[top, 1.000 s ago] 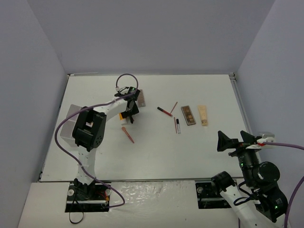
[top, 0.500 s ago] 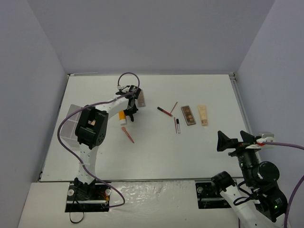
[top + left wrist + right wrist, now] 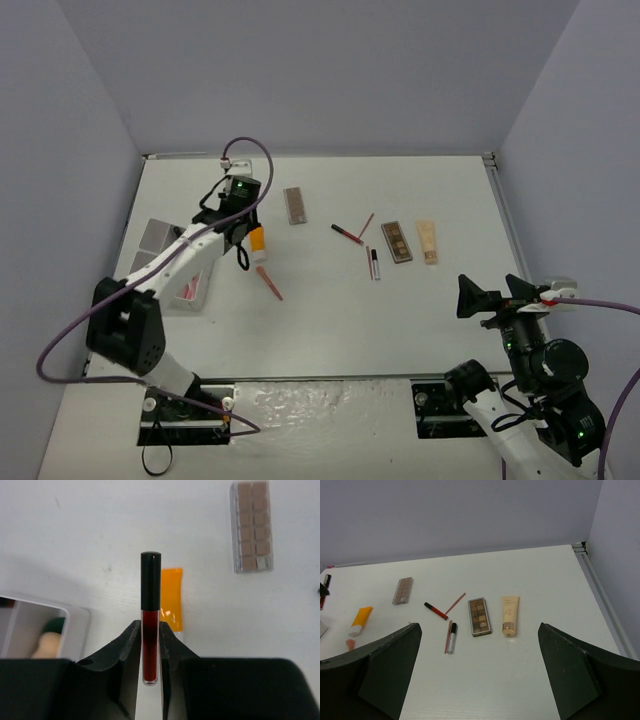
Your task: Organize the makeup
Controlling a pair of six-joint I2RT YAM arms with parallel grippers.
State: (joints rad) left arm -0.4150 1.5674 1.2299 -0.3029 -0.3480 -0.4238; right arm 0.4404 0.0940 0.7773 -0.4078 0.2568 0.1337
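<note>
The left tool point(image 3: 150, 632) is pinched shut on one dark-red gloss stick point(image 3: 150, 590) at the bench's point(image 3: 75, 540) far left. It is probably lifted clear, above the orange tube point(image 3: 171, 597) and near the white box point(image 3: 75, 630). The right tool point(image 3: 479, 630) gapes wide, holding nothing. Mid-bench lie two brown palettes point(image 3: 295, 204), one beige tube point(image 3: 428, 242) and four slim sticks point(image 3: 347, 235). Any print is too small to read.
</note>
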